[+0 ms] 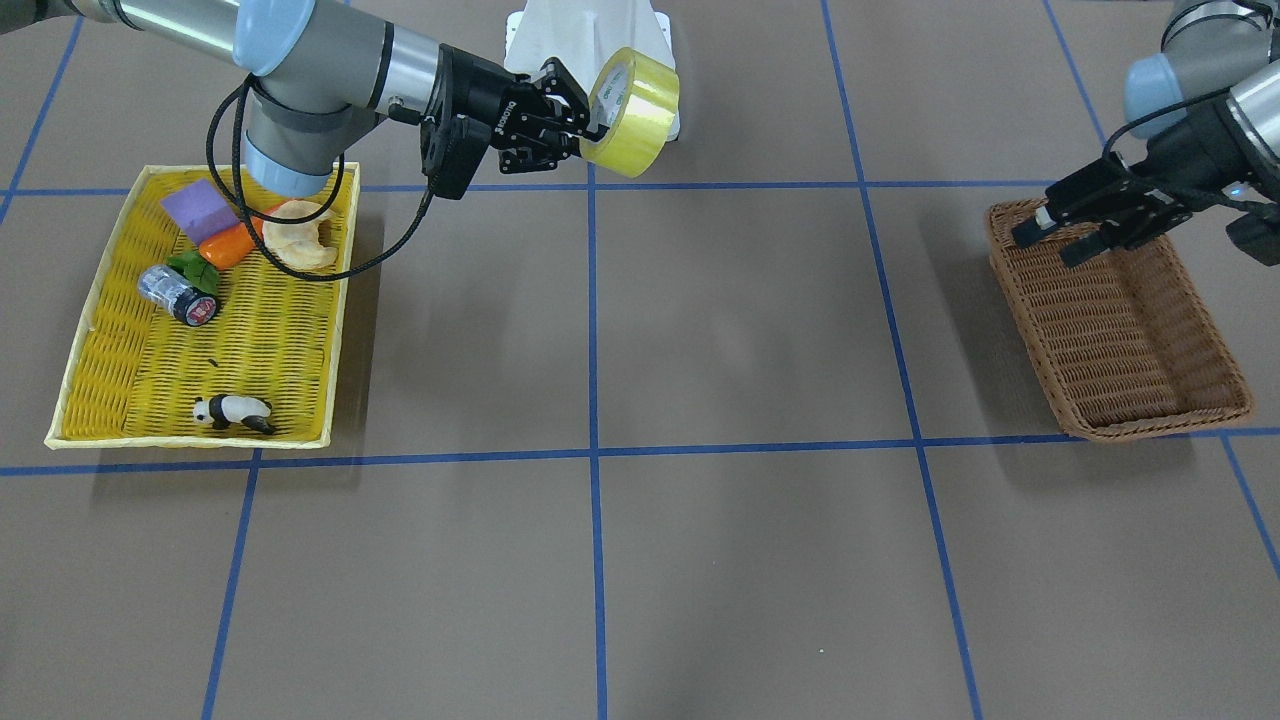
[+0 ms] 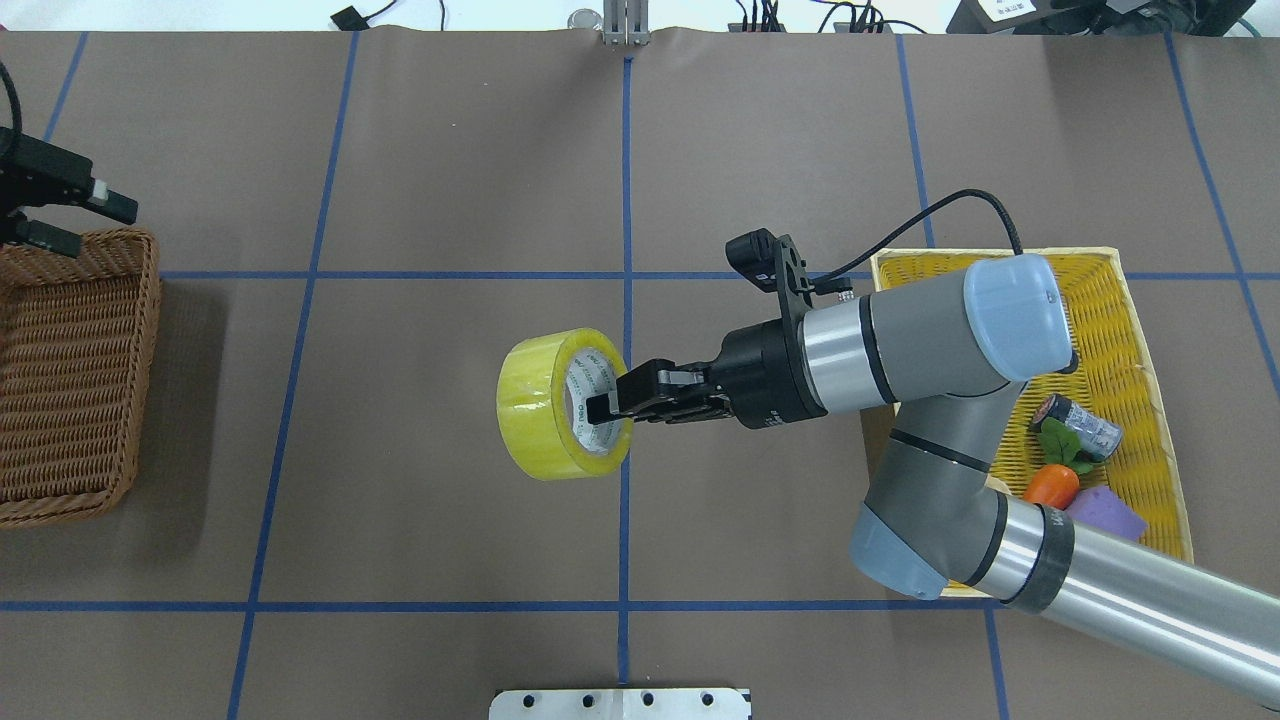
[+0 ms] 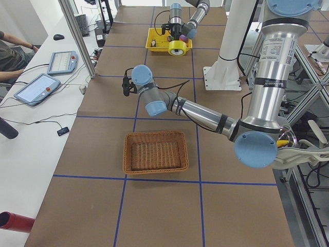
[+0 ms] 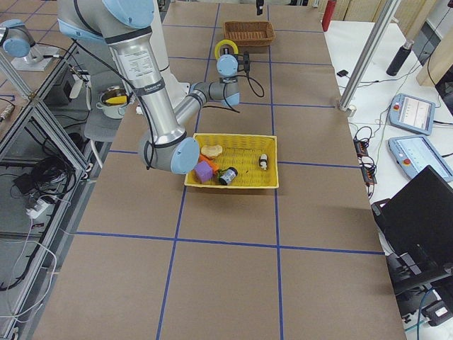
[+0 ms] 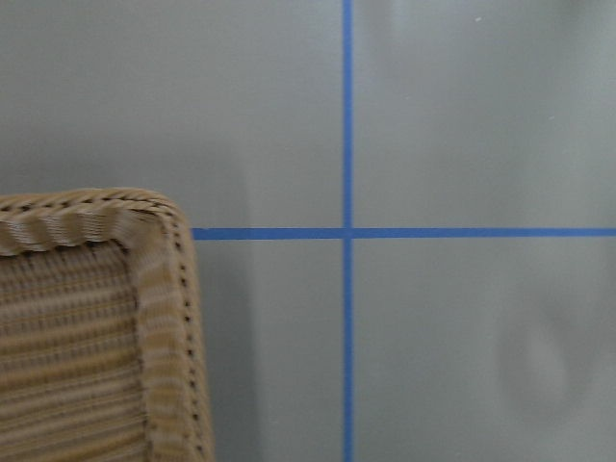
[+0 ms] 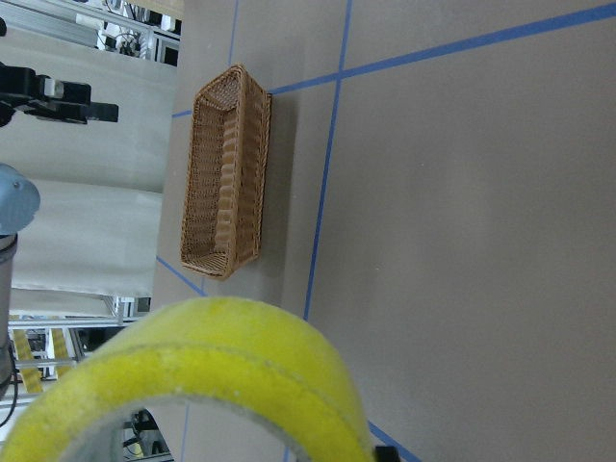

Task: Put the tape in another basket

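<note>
The tape (image 1: 632,112) is a wide yellow roll with a grey-white core. My right gripper (image 1: 590,128) is shut on its wall, one finger inside the core, and holds it in the air above the table's middle (image 2: 545,405). It fills the bottom of the right wrist view (image 6: 192,375). The brown wicker basket (image 1: 1160,425) stands on the robot's left side (image 2: 150,330) and holds nothing. My left gripper (image 1: 1050,246) is open and empty, hovering by the basket's corner farthest from the robot, on the table-middle side. The left wrist view shows only that corner (image 5: 164,289).
A shallow yellow woven tray (image 1: 340,300) lies on the robot's right side. It holds a silver cylinder (image 1: 178,294), a toy panda (image 1: 235,411), a carrot (image 1: 228,245), a purple block (image 1: 200,208) and a pale bread-like piece (image 1: 300,235). The white robot base (image 1: 590,30) stands behind the tape.
</note>
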Available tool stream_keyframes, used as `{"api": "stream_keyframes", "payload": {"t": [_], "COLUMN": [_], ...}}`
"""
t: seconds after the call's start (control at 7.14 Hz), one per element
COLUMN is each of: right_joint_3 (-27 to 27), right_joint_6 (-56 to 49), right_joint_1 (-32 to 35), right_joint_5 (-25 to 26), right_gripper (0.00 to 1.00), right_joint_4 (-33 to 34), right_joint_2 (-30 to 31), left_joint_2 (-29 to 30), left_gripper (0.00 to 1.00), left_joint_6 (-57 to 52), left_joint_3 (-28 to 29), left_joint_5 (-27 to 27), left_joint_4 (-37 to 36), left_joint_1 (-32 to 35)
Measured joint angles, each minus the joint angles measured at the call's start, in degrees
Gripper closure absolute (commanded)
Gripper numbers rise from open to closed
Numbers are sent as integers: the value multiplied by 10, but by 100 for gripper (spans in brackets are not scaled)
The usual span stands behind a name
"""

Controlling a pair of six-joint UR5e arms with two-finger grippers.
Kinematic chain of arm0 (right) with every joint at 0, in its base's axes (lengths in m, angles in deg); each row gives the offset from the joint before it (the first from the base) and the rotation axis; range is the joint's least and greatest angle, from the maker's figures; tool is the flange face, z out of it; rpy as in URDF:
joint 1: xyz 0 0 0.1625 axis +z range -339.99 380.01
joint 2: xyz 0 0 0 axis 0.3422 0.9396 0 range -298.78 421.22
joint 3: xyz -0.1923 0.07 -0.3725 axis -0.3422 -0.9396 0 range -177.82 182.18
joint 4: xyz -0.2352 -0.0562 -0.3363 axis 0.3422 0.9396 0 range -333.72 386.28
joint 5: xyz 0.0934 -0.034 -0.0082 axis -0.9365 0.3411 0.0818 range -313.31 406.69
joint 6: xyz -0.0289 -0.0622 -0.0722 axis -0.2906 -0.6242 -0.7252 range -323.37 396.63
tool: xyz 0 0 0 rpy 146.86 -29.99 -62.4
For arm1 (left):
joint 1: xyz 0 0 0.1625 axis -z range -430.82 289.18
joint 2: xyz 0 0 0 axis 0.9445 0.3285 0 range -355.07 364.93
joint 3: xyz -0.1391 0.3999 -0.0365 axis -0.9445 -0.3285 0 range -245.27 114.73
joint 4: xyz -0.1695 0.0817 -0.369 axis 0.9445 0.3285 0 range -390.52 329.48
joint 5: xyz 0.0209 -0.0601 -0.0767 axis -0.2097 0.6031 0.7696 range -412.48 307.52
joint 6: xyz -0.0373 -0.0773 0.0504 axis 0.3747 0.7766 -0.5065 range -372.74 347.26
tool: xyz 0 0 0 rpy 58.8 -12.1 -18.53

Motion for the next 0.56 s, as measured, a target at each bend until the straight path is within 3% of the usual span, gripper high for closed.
{"api": "stream_keyframes", "payload": {"t": [0.56], "right_joint_3": [-24], "right_joint_6": [86], "right_joint_1": [-39], "right_joint_5": [83], "right_gripper": [100], "right_joint_4": [-108], "right_joint_2": [-10], "left_joint_2": [73], "left_gripper": [2], "left_joint_6": [272], "left_joint_3": [18], "left_joint_5": [-30], "left_joint_4": [232], "left_joint_1": [-73]}}
